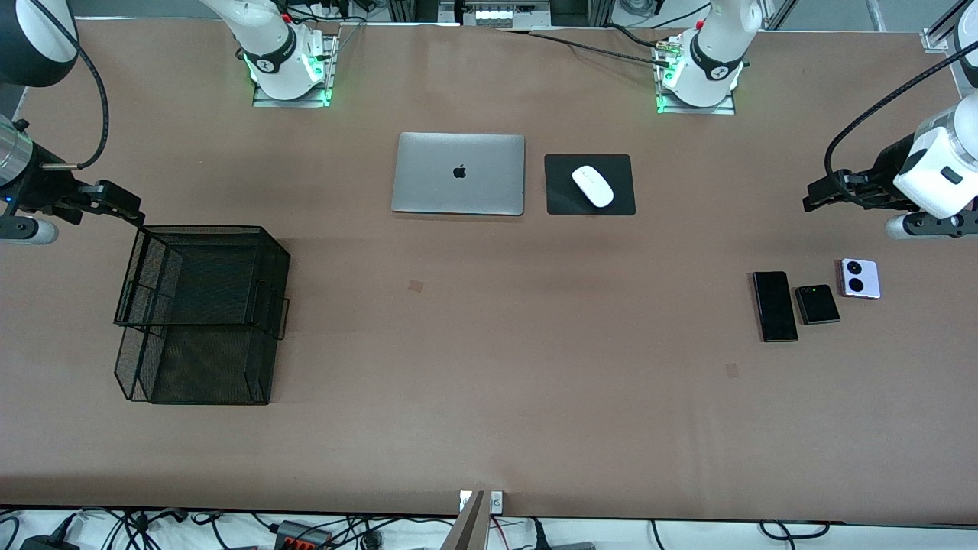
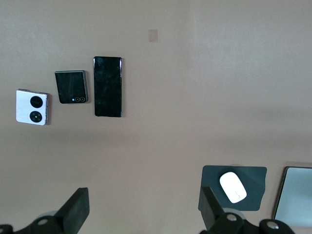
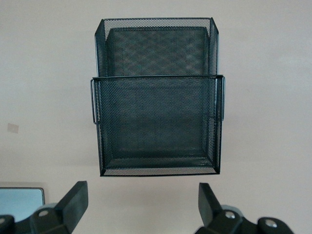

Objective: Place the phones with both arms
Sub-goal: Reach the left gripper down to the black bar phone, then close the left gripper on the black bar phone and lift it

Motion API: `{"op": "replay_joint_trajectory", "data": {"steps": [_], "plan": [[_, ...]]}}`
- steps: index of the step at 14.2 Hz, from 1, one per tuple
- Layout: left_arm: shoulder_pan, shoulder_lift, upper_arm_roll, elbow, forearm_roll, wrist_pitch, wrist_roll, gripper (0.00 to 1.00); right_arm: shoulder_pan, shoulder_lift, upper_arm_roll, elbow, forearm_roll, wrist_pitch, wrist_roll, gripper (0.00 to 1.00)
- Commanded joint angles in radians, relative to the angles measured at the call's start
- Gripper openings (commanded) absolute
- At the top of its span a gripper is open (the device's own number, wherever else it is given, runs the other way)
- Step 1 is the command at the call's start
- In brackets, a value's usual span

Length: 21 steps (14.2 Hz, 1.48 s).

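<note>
Three phones flat on table near left arm's end: long black phone [image 1: 775, 305], folded black phone [image 1: 817, 304], lilac-white phone [image 1: 860, 278]. Likely rigid, slick, thin: grip across long edges. Left gripper [image 1: 816, 200], right gripper [image 1: 126, 208]: both spread, empty.

The table [image 1: 489, 367] is plain brown. The long phone [image 1: 775, 305] and the folded phone [image 1: 817, 305] are black; the third phone [image 1: 860, 278] looks lilac-white with two black lenses. The mesh tray [image 1: 200, 309] is black, the laptop [image 1: 458, 173] silver, and the mouse [image 1: 593, 186] white on a black mat [image 1: 561, 198].
</note>
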Motion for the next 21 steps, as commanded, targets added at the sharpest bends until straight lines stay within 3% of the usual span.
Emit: {"op": "replay_joint_trajectory", "data": {"steps": [1, 5, 7, 9, 13, 17, 21], "plan": [[0.012, 0.023, -0.005, 0.004, 0.005, -0.027, 0.02, 1.0, -0.012, 0.0, 0.007, 0.005, -0.002, 0.003, 0.0, 1.0], [0.024, 0.09, -0.009, 0.015, 0.005, -0.07, 0.026, 1.0, -0.012, 0.0, 0.007, 0.005, -0.002, 0.004, 0.0, 1.0], [0.028, 0.163, -0.003, 0.015, 0.006, 0.011, 0.026, 1.0, -0.015, 0.0, 0.006, 0.008, -0.002, 0.007, 0.002, 1.0], [0.041, 0.257, -0.006, 0.013, 0.079, 0.126, 0.044, 1.0, -0.015, 0.0, 0.006, 0.01, -0.002, 0.003, 0.002, 1.0], [0.058, 0.398, -0.002, -0.042, 0.097, 0.415, 0.137, 1.0, -0.015, 0.0, 0.006, 0.01, 0.0, 0.004, 0.002, 1.0], [0.102, 0.515, 0.003, -0.036, 0.101, 0.546, 0.316, 1.0, -0.012, 0.0, 0.007, 0.016, 0.001, 0.003, 0.003, 1.0], [0.11, 0.566, 0.012, -0.036, 0.098, 0.597, 0.332, 1.0, -0.015, -0.001, 0.006, 0.017, 0.001, 0.001, 0.0, 1.0]]}}
